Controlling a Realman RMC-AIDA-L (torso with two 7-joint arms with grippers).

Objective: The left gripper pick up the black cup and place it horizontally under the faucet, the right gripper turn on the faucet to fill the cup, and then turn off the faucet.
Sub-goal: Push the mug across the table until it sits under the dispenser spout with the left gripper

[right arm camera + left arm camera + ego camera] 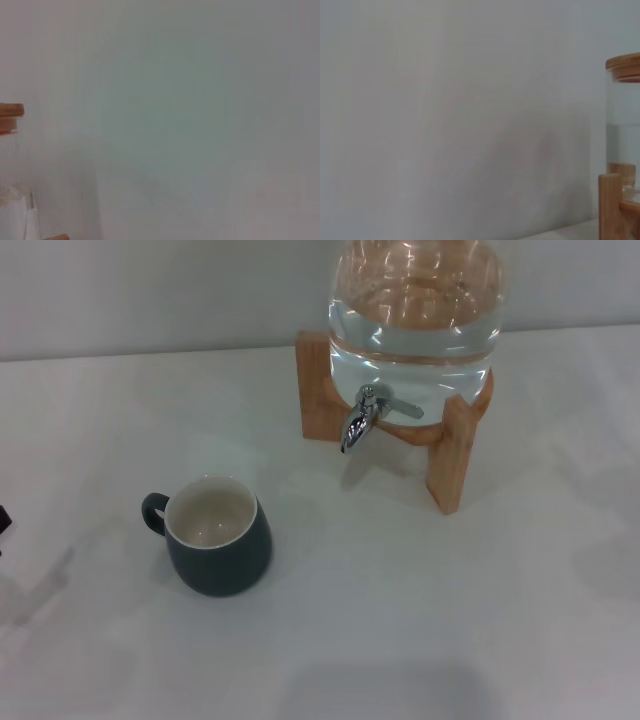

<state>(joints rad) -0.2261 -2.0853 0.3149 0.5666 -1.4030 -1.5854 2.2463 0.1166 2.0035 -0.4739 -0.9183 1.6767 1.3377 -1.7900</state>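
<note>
The black cup (215, 535) stands upright on the white table (420, 620), left of centre in the head view. Its cream inside looks empty and its loop handle (153, 512) points left. The chrome faucet (362, 420) sticks out of the glass water jar (415, 310), its spout angled down and its flat lever (402, 408) lying to the right. The cup sits well to the left of the spout and nearer to me. Only a small black tip of my left gripper (3, 522) shows at the far left edge, apart from the cup. My right gripper is out of view.
The jar holds water and rests on a wooden stand (450, 455) at the back right. The left wrist view shows the wall, with the jar (625, 145) and stand (610, 205) at one edge. The jar's wooden lid (10, 117) edges into the right wrist view.
</note>
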